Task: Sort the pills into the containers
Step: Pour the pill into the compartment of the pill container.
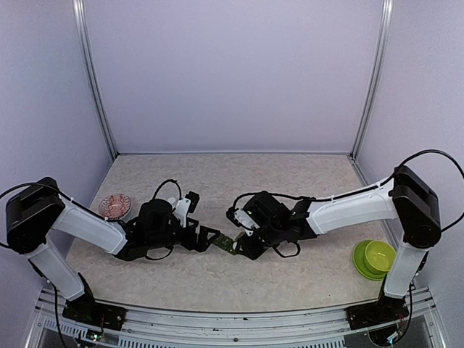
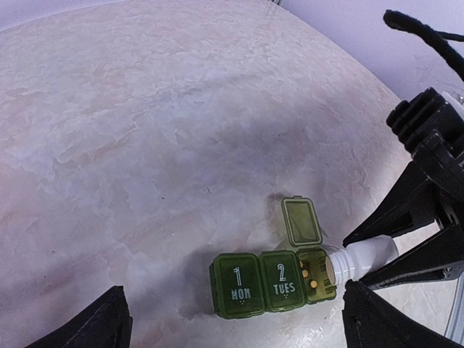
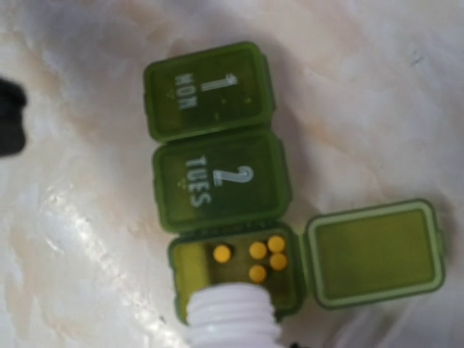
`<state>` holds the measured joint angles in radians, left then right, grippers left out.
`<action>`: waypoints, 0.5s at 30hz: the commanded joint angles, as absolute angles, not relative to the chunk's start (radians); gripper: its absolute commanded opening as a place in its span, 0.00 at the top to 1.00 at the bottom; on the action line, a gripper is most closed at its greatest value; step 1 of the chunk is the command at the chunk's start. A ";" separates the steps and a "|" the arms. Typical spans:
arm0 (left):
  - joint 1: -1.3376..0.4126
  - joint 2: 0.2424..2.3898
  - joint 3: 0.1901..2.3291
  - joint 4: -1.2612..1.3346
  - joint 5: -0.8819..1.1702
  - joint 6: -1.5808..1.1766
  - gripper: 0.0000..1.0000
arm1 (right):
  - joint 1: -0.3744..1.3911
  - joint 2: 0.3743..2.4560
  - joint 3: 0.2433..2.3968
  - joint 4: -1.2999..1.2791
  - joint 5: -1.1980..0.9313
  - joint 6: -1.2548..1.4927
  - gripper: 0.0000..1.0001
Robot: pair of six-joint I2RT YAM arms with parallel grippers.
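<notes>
A green pill organiser [image 1: 226, 243] lies on the table between my two grippers. Its MON and TUES lids are closed [image 2: 261, 283]. The third compartment is open with its lid [image 3: 373, 250] flipped back. Several yellow pills [image 3: 262, 258] lie inside it. My right gripper [image 1: 246, 243] is shut on a white bottle [image 2: 362, 255], tipped with its open neck [image 3: 232, 315] over that compartment. My left gripper [image 1: 206, 238] is open and empty, its fingers [image 2: 90, 322] wide apart just short of the organiser.
A pink patterned dish [image 1: 114, 205] sits at the left behind my left arm. A lime green bowl on a green plate [image 1: 373, 259] sits at the right near the right arm's base. Metal frame posts stand at the back corners.
</notes>
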<state>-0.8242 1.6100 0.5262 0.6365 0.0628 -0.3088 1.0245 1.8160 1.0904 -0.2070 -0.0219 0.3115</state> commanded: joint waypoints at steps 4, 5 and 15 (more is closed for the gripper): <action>-0.822 1.601 0.538 0.635 0.055 -0.298 0.01 | 1.015 1.755 1.037 -0.115 -0.016 0.294 0.83; -0.822 1.601 0.538 0.635 0.055 -0.299 0.01 | 1.014 1.750 1.026 -0.099 -0.014 0.292 0.83; -0.822 1.605 0.540 0.635 0.056 -0.298 0.01 | 1.015 1.682 0.842 0.198 -0.010 0.237 0.84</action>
<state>-0.8242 1.6100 0.5262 0.6365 0.0628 -0.3088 1.0245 1.7279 0.9108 0.0158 -0.0200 0.2714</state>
